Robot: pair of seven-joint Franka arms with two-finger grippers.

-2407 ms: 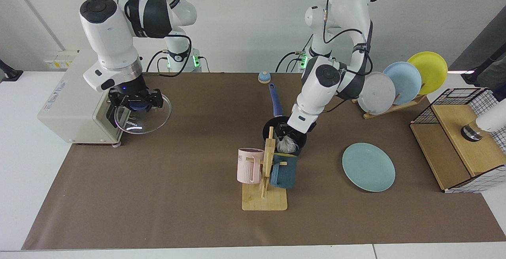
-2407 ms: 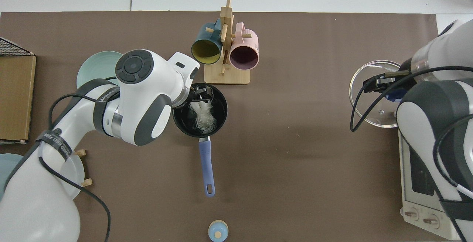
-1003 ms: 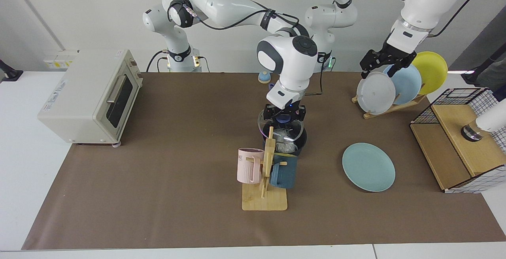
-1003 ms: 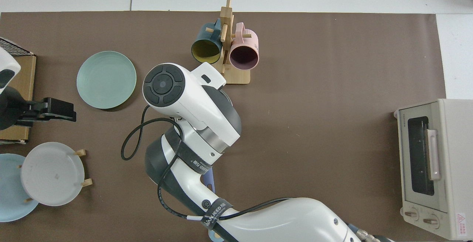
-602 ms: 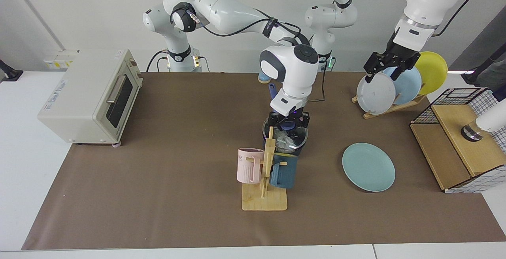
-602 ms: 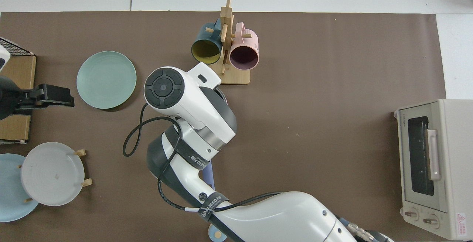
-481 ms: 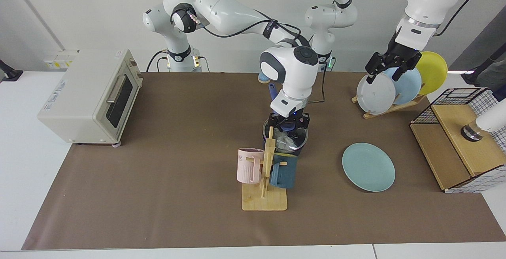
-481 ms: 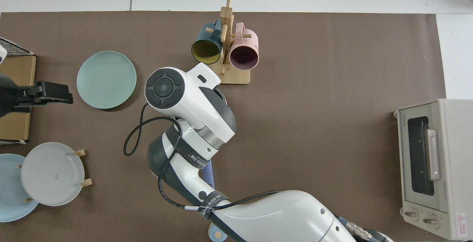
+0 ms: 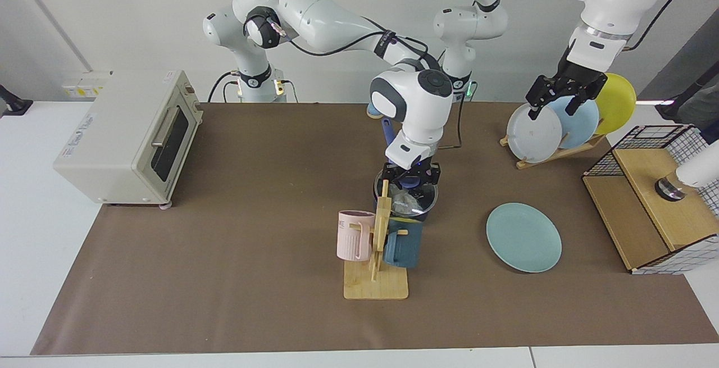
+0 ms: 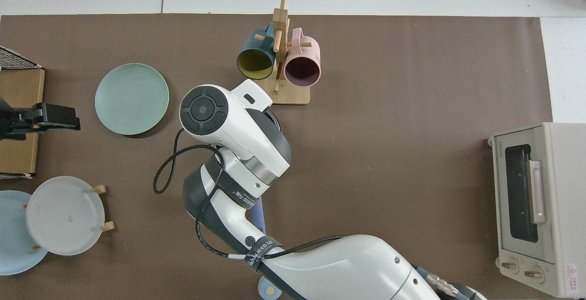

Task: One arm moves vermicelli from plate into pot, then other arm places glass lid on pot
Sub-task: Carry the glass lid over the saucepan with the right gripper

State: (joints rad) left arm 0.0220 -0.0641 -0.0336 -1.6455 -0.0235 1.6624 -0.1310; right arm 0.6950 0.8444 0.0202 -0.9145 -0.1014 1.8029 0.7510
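Right gripper sits directly over the pot, jaws pinched on the blue knob of the lid, as far as I can tell from the facing view — the knob shows between the black fingers. The lid looks seated on the pot rim or very nearly; I can't see a gap, and the mug rack blocks the near edge. Vermicelli is inside the pot, a pale tangle visible through the glass. From above the right arm's wrist covers pot and lid entirely, only a bit of the blue pot handle showing. Teal plate is bare, lying apart from the pot. Left gripper is up high in front of the racked plates, fingers spread and holding nothing — that arm is waiting. My read: the noodle transfer is done, the lid placement is essentially done, and what's left is letting go of the knob and lifting clear. Risk is dragging the lid off-centre if it lifts before the jaws open.
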